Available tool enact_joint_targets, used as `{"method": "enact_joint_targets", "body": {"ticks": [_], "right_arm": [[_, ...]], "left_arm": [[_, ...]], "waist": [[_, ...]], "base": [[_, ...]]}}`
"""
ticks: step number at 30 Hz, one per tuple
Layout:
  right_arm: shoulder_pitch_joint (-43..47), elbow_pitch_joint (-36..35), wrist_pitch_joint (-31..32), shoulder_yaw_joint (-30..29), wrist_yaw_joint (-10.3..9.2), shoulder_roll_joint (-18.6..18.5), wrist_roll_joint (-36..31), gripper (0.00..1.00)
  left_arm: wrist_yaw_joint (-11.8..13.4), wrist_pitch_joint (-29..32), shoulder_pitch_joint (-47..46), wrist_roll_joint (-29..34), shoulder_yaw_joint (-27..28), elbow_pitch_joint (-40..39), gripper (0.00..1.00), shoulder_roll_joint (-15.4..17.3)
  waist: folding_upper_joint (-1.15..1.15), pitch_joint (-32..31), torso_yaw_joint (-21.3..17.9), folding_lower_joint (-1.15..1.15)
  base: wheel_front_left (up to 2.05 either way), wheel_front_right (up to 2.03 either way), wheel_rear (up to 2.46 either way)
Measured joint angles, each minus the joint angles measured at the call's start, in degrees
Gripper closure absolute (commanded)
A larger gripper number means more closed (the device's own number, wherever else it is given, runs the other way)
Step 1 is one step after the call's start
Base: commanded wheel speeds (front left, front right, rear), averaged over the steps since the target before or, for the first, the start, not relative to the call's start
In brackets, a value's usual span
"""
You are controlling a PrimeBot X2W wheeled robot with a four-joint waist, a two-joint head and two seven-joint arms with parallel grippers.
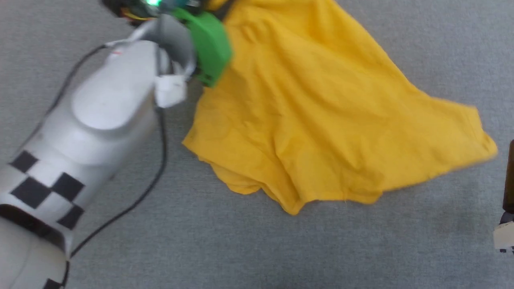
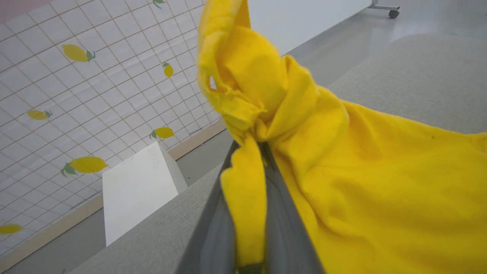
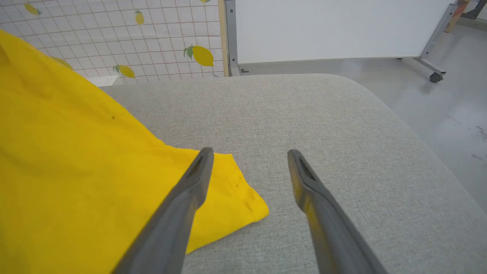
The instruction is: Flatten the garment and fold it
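Fingers of the left hand [image 2: 249, 148] are pressed together on a bunched fold of the shirt [image 2: 380, 182], and yellow cloth is wedged between them along their length. From that pinch the shirt slopes down and fans out, wrinkled and plain side up, across the grey table [image 1: 241, 249]. The right hand [image 3: 251, 153] is spread wide and grips nothing. One of its fingers is over a corner of the shirt and the other is over bare table. Beyond the table stand a white box [image 2: 137, 186] and a tiled wall [image 2: 76, 95] printed with lemons.
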Motion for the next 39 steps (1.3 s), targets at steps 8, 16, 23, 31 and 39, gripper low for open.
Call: {"method": "enact_joint_targets", "body": {"ticks": [8,16,23,31,39], "right_arm": [[-1.0,1.2,-0.8,1.2,0.0,0.0,0.0,0.0],[-2.0,1.4,-1.0,0.1,0.0,0.0,-0.3,0.0],[-1.7,1.4,-0.2,-1.0,0.0,0.0,-0.9,0.0],[1.8,1.8,0.6,-0.4,0.0,0.0,-0.7,0.0],[5.8,3.8,0.5,1.0,0.0,0.0,0.6,0.0]], "left_arm": [[2.4,-4.1,1.8,-2.3,2.2,8.8,0.0,0.2],[3.8,-10.1,2.2,-2.9,3.8,10.7,0.0,-4.4],[8.6,-11.9,6.0,-0.8,8.6,1.5,0.0,-4.1],[20.4,-12.1,33.0,7.0,20.2,-25.4,0.0,0.9],[27.3,-12.1,60.6,14.2,29.6,-42.8,0.0,1.1]], "waist": [[0.0,3.3,-3.3,0.0],[0.0,3.8,-3.4,0.0],[0.0,0.3,-1.4,0.0],[0.0,-6.2,1.2,0.0],[0.0,-11.5,3.1,0.0]], "base": [[0.0,0.0,0.0],[0.0,0.0,0.0],[0.0,0.0,0.0],[0.0,0.0,0.0],[0.0,0.0,0.0]]}}
